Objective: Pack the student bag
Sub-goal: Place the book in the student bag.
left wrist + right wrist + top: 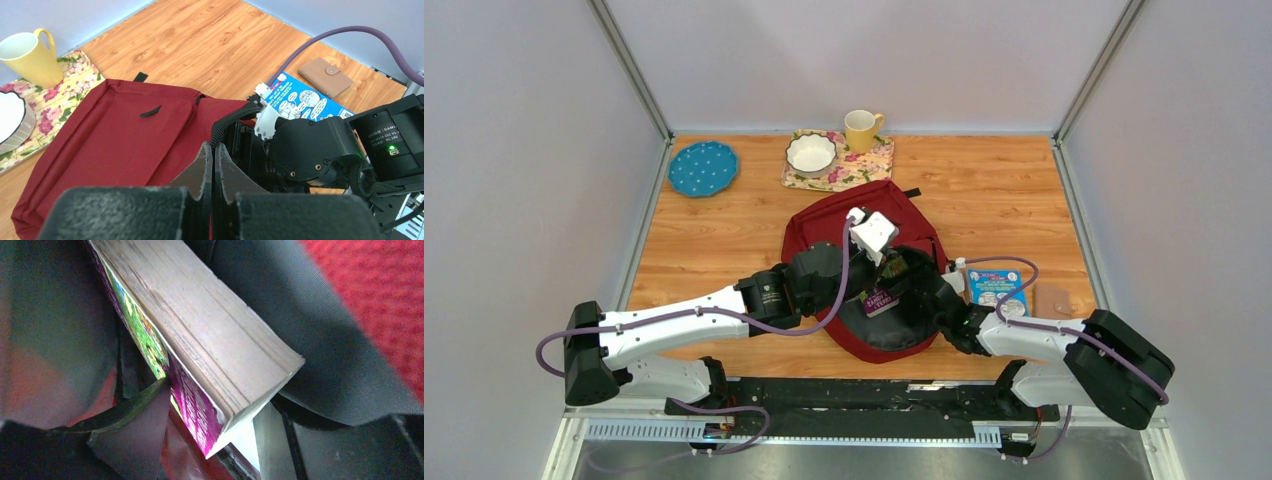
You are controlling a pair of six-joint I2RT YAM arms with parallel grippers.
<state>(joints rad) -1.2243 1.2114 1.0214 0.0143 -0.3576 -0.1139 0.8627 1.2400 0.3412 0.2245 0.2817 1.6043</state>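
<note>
- The left gripper (214, 152) has its fingers pinched nearly together on the black zipper rim (220, 125) of the student bag (824, 222). The bag lies mid-desk, toward the near edge. This gripper should lift the rim up and back so the mouth gapes.
- The right gripper (200, 435) is part open around a thick paperback book (210, 335) with a magenta cover at the bag's mouth. The book is best slid in corner first along the lining and released only once seated.
- Both arms cover the opening from above, so the bag's interior and the book's depth are hidden.
- A comic booklet (997, 290) and a brown wallet (1054, 298) lie near the right edge.
</note>
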